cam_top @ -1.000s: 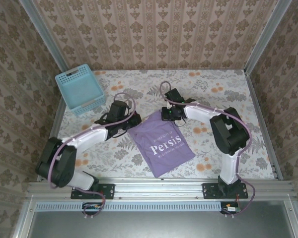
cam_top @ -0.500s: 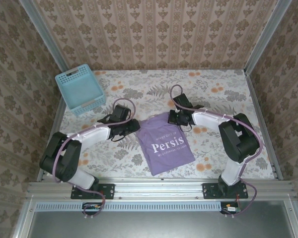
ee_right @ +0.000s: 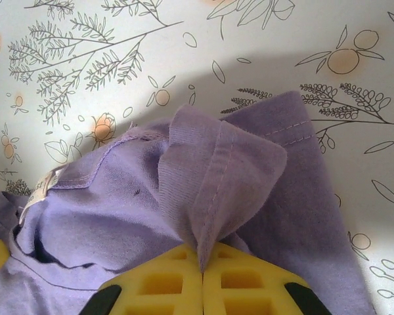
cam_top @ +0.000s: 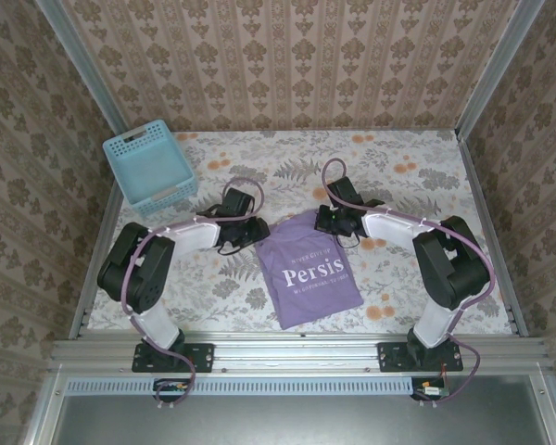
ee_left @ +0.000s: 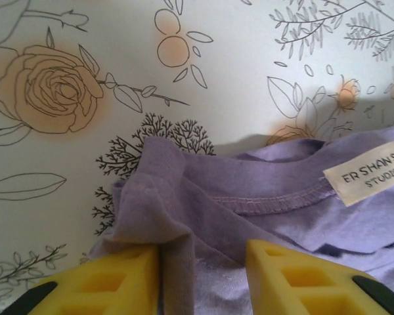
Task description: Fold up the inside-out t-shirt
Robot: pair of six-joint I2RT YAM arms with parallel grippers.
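**Shirt** (cam_top: 312, 269): lavender cloth, lying flat on the table (cam_top: 259, 171) between the two arms, toward the near edge. The white lettering (cam_top: 312, 272) is facing up. It is lying as a narrow panel, with the hem toward the arm bases and the collar end pointing away. Both tools are meeting it at that far end.

**Left tool** (ee_left: 203, 282): standing partly open at the shirt's far left corner. A raised ridge of cloth is sitting in the gap, leaning on one yellow finger (ee_left: 98, 282) and staying clear of the other. Nothing is being pinched.

**Right tool** (ee_right: 202, 279): closed tight on a peaked pinch of cloth at the far right corner, with the fabric tenting up from between the fingers. Judged purpose: this grip is securing the corner so the top edge can be carried as one line.

**Collar** (ee_left: 276, 197) and **label** (ee_left: 366, 178): the neckline is lying just beside the left tool, with the stitching and the sewn-in label showing.

**Basket** (cam_top: 148, 169): light blue, sitting at the far left of the table, well apart from the shirt and taking no part.

**Step, as judged:** the tools are working the collar-end corners, probably to fold that end toward the hem. With only one corner gripped, a lift is risking a skewed panel.
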